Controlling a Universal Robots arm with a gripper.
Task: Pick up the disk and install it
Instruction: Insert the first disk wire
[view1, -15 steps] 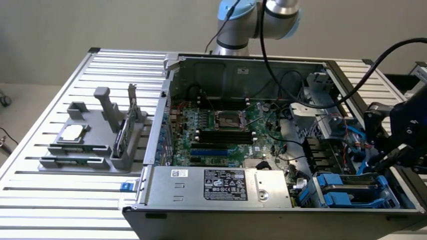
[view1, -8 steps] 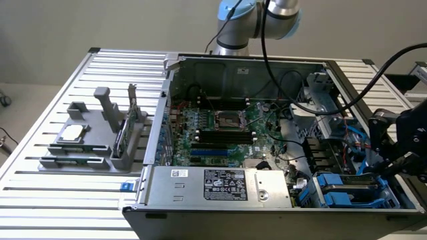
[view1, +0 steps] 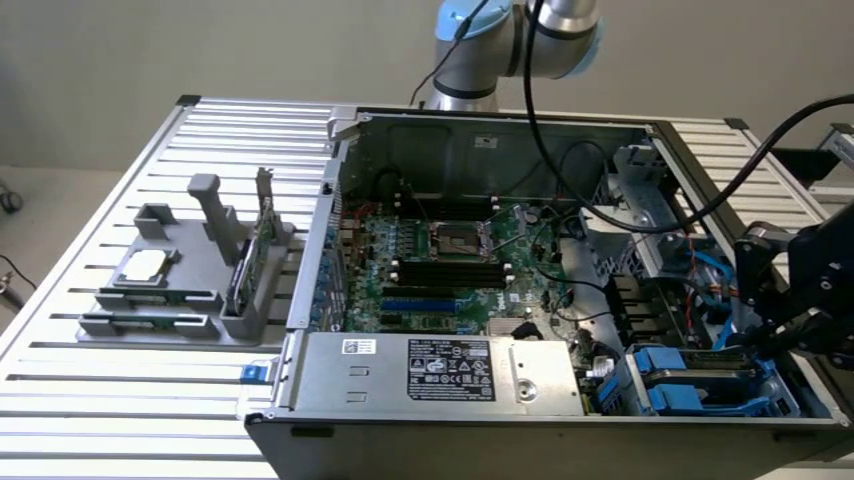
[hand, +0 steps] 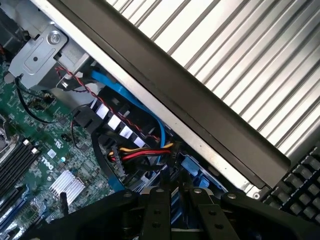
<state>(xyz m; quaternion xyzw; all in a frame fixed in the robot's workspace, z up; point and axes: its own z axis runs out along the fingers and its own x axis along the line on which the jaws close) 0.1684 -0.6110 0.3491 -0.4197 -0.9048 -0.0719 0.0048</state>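
Observation:
The disk (view1: 697, 358) lies flat in the drive bay at the open computer case's near corner, on the exterior view's right: a dark slab with a pale top edge sitting among blue carrier rails. My gripper (view1: 781, 335) reaches down at its outer end, just inside the case wall. In the wrist view the two black fingers (hand: 157, 210) stand close together around the gripper's middle (hand: 173, 189). A strip of the disk's blue rail (hand: 192, 167) shows in the narrow gap and just past the tips. The rest of the disk is hidden under the fingers.
Blue (hand: 130, 100) and red-yellow cables (hand: 142, 152) run beside the bay. The power supply (view1: 441, 370) sits along the case front and the motherboard (view1: 454, 250) behind it. A grey fixture (view1: 174, 270) holds a CPU chip (view1: 144, 265) and a green card (view1: 247, 262). A keyboard (hand: 300, 185) lies outside the case.

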